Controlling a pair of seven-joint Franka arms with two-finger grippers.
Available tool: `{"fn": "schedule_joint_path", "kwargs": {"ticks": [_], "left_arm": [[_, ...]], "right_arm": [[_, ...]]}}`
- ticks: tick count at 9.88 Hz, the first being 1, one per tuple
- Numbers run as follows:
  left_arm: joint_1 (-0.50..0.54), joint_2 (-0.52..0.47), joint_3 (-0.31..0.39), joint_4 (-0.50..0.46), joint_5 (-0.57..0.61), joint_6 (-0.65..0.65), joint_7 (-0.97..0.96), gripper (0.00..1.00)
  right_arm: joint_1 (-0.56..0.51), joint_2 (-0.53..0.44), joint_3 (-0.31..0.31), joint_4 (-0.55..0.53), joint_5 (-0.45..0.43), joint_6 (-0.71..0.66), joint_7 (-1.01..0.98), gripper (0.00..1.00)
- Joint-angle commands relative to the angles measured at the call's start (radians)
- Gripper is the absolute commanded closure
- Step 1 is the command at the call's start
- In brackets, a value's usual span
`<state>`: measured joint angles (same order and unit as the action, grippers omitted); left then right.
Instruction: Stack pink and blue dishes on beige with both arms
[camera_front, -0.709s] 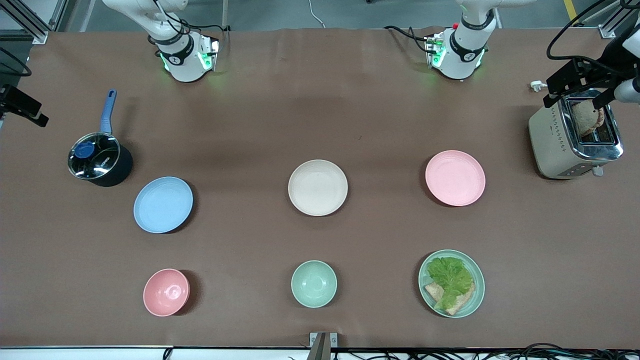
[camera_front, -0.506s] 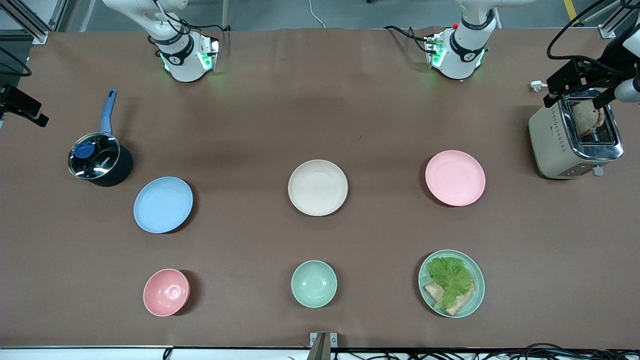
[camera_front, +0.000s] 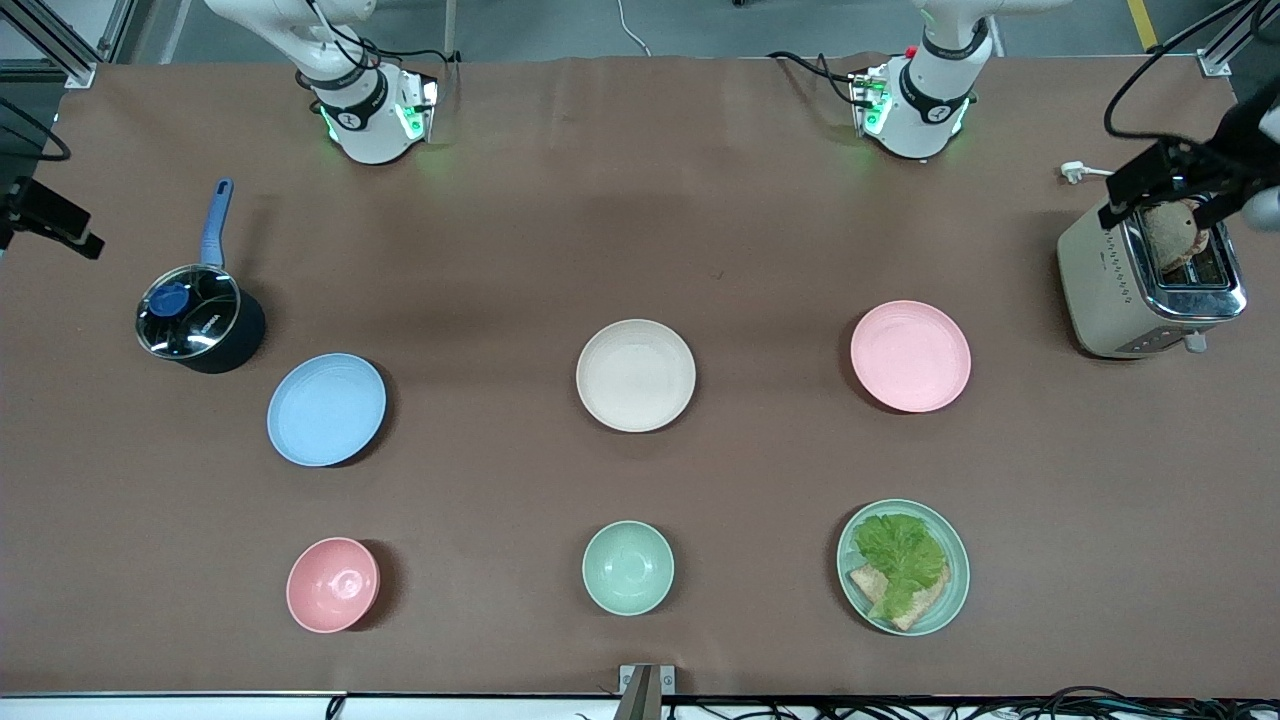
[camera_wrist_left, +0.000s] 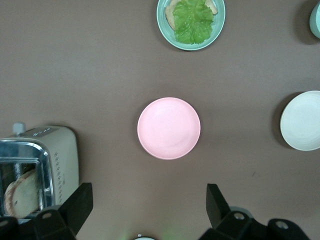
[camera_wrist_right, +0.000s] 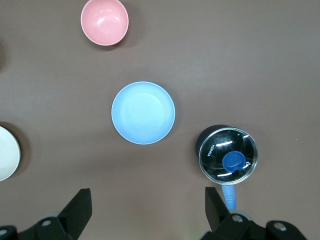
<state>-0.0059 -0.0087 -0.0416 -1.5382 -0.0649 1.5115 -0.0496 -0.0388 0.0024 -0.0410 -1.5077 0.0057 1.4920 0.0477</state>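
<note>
The bench (camera_front: 640, 250) holds three plates in a row: blue plate (camera_front: 326, 409), beige plate (camera_front: 636, 375) between, pink plate (camera_front: 910, 356). Nothing is stacked yet. Both hands hang high, fingers wide apart: left hand (camera_wrist_left: 145, 212) over pink, right hand (camera_wrist_right: 147, 212) over blue. Next, each must drop and grab a rim.

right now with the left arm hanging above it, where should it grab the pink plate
Take the pink plate by its raised rim, coming straight down with one finger inside the lip and one outside. It lies flat and shallow on the table, with bare cloth all round. The left end effector is open above it, so probably any rim point works.
</note>
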Motion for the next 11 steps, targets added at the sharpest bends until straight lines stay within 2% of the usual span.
{"fn": "schedule_joint_path", "kwargs": {"ticks": [1,2,3,5,7,9,11], "left_arm": [[0.006,0.015,0.037,-0.240,-0.052,0.190,0.092,0.00],[-0.002,0.042,0.078,-0.310,-0.100,0.257,0.191,0.00],[0.000,0.089,0.091,-0.365,-0.140,0.307,0.270,0.00],[0.004,0.177,0.092,-0.434,-0.148,0.450,0.348,0.00],[0.004,0.289,0.094,-0.485,-0.162,0.559,0.433,0.00],[0.007,0.384,0.118,-0.487,-0.168,0.611,0.506,0.02],[0.010,0.441,0.138,-0.496,-0.240,0.625,0.577,0.10]], "right_arm": [[-0.003,0.091,0.004,-0.008,0.014,0.058,-0.015,0.00],[-0.010,0.138,0.006,-0.047,0.014,0.132,-0.017,0.00],[-0.018,0.181,0.004,-0.125,0.016,0.249,-0.066,0.00],[-0.047,0.230,0.004,-0.353,0.017,0.591,-0.184,0.00],[-0.047,0.321,0.004,-0.495,0.036,0.907,-0.259,0.00],[-0.061,0.410,0.006,-0.508,0.060,1.011,-0.346,0.00],[-0.076,0.455,0.004,-0.508,0.191,1.021,-0.486,0.00]]}}
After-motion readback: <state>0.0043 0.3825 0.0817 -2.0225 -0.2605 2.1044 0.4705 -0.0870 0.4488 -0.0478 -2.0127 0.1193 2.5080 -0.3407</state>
